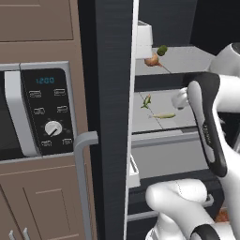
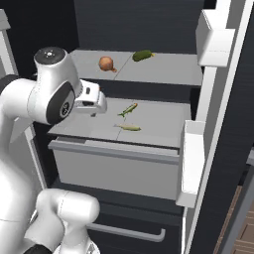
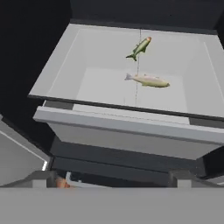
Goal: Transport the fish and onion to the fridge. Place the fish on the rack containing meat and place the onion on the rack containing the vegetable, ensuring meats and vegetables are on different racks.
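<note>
Nearest to the cameras, at the front of the fridge [image 2: 218,129], the white arm bends up and reaches toward the open shelves. Its pincer [image 2: 92,103] hangs at the left front edge of the middle rack [image 2: 158,124], and its two dark finger tips [image 3: 43,178] stand wide apart with nothing between them, so it is open and empty. Below the rack there is a pale drawer [image 2: 114,168] with a flat front.

On the middle rack lie two slender fish. The fish [image 2: 129,128] with pale silvery-yellow body lies nearer to the front edge, flat on its side. A second, greener fish [image 2: 128,109] lies just behind it, turned at an angle, close but not touching it.

On the upper rack [image 2: 168,69], further back, the onion [image 2: 106,63] sits at the left part. The vegetable [image 2: 143,55], a small olive-green item, is near it to the right and a little deeper, apart from the onion.

At the left side in the left base view, the brown cabinet holds an oven [image 1: 44,112] with a round dial
</note>
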Robot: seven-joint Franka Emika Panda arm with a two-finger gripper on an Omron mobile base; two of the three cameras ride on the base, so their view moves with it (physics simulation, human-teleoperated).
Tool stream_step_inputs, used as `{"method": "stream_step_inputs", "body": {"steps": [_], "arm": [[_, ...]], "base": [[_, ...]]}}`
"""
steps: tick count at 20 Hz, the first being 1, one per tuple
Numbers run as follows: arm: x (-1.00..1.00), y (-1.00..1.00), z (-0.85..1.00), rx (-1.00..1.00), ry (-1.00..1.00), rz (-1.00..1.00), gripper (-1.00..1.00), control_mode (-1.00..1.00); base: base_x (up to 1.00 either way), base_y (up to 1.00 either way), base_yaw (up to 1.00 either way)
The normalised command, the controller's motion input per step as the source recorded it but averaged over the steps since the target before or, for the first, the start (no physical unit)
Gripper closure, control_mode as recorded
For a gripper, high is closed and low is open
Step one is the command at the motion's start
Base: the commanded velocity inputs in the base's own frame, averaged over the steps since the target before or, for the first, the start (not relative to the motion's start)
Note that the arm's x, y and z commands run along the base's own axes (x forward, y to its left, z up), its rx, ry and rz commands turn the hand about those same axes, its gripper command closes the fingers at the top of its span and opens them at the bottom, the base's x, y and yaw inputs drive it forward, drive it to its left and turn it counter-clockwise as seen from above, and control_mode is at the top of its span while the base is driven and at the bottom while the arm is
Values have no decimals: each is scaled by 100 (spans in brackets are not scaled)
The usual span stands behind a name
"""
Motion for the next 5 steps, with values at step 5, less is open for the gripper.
{"method": "stream_step_inputs", "body": {"steps": [5], "arm": [[-100,0,-58,0,13,0,-100,-100]], "base": [[0,0,0]]}}
